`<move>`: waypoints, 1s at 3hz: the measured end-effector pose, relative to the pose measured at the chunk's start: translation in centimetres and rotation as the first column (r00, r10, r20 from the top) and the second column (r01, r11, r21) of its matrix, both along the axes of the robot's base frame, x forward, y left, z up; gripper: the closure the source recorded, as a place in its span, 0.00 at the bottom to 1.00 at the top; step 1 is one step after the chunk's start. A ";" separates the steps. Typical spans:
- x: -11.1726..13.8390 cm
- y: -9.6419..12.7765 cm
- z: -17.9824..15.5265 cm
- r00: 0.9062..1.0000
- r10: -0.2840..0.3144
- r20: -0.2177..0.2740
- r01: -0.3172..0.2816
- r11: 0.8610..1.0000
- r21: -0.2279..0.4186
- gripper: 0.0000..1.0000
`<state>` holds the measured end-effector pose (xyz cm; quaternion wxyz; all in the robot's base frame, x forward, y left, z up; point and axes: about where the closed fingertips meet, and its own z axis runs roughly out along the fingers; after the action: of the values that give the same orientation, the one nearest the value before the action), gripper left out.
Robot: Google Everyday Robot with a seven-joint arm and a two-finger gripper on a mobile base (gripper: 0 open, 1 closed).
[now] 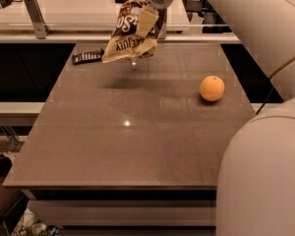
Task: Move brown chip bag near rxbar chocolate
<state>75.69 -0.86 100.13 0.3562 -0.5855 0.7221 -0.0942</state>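
Note:
The brown chip bag [125, 33] hangs in the air over the far part of the table, dark brown with white lettering and cream ends. My gripper [148, 21] is shut on its right side, with a pale finger [146, 19] across the front of the bag. The bag's shadow lies on the table just below it. The rxbar chocolate [87, 57], a small flat black bar, lies at the table's far left corner, a little left of and below the bag.
A round orange fruit [212, 88] sits on the right side of the grey-brown table [128, 146]. My white arm fills the upper and lower right. A counter with a metal bracket [35, 16] runs behind the table.

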 end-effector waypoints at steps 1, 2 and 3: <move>1.4 0.1 -0.8 0.998 -0.061 0.005 0.061 0.998 -0.010 1.00; 2.6 0.7 -1.4 0.995 -0.095 0.008 0.095 0.995 -0.014 1.00; 3.4 1.4 -2.1 0.994 -0.105 0.004 0.105 0.994 -0.017 1.00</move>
<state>79.12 0.49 98.02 0.3468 -0.5494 0.7507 -0.1198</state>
